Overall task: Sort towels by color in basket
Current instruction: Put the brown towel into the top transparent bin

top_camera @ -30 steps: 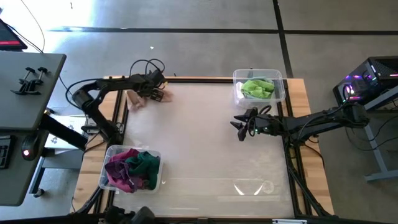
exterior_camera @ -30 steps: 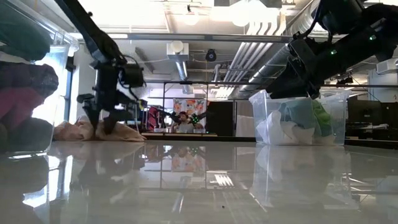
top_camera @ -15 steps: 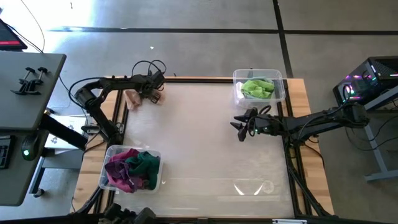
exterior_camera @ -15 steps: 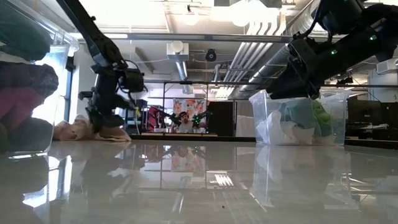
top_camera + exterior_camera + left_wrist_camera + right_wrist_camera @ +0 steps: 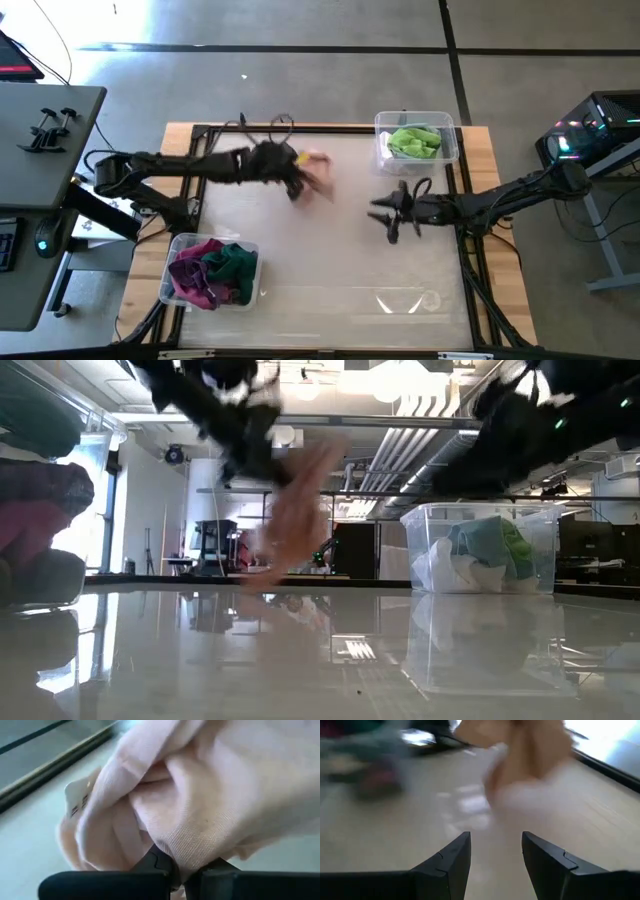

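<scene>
Left gripper, jaws clamped on a peach-pink towel, mid-frame; right gripper, jaws apart, to the right of it in the high view.

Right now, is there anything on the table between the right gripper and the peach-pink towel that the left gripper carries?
No. In the high view, only bare table top lies between the right gripper and the peach-pink towel held by the left gripper.
</scene>
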Controlling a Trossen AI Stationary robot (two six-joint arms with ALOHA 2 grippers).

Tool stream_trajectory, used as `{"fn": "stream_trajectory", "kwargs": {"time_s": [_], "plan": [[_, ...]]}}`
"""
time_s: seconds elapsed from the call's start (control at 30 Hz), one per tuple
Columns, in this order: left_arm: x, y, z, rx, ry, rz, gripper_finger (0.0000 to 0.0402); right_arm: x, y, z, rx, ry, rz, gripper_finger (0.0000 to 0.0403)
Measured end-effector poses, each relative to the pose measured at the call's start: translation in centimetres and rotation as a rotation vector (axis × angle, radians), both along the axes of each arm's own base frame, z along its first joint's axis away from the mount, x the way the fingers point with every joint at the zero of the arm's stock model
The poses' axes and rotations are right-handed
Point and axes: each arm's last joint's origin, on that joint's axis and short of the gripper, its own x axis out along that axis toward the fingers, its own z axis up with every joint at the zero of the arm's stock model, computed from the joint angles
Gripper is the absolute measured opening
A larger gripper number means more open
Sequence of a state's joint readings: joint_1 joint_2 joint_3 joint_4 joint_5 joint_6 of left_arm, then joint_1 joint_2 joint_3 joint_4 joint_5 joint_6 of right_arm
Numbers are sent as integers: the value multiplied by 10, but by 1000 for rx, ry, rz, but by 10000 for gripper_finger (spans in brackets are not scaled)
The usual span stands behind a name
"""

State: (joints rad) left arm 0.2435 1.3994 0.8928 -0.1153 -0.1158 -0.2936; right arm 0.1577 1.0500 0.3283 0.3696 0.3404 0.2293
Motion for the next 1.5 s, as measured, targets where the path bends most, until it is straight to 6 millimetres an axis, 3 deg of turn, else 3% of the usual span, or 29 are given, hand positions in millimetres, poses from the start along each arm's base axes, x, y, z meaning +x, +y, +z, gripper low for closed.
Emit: {"fn": "stream_trajectory", "kwargs": {"time_s": [0.13,0.3,0.5,0.73,0.9,1.07,1.33,1.5], "plan": [[22,-39,1,34,-114,-183,3,1,25,19,-56,-180,221,172],[47,-52,-39,-66,-81,-161,4,0,46,37,-144,-301,342,172],[73,-54,-87,-140,-110,-105,6,16,45,42,-212,-277,248,172],[76,-55,-107,-198,-67,-137,59,47,28,37,-310,-158,163,200],[75,-59,-100,-223,-81,-212,125,66,6,26,-224,-49,128,241],[70,-61,-83,-235,-89,-260,170,79,-4,-3,-155,72,166,247],[43,-68,-35,-121,-68,-272,183,93,-21,-37,-171,136,64,247],[33,-70,-23,20,-36,-148,184,104,-41,-48,-142,61,-30,247]]}}
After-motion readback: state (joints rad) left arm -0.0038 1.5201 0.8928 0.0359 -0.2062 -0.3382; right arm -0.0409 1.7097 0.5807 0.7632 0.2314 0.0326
